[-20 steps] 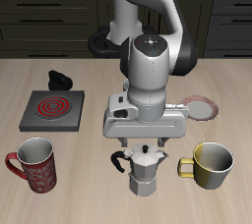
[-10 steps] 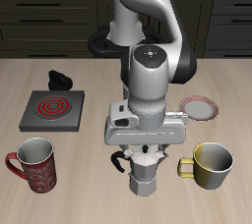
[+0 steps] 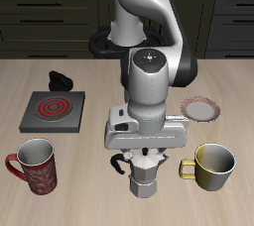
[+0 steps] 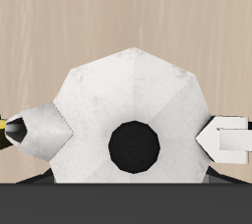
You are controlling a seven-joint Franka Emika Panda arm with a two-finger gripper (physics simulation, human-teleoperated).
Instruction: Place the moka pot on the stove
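My gripper [image 3: 145, 155] hangs directly over the moka pot [image 3: 147, 173] near the table's [image 3: 99, 180] front edge, fingers [image 4: 228, 139] spread wide either side of its lid. I should sink lower before squeezing, then carry it to the stove [image 3: 53, 111].

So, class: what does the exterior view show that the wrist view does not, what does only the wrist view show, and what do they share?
Only the exterior view shows the stove, the red mug and the small plate. Only the wrist view shows the moka pot lid from directly above, between the end effector fingers. Both show the moka pot and wooden table.
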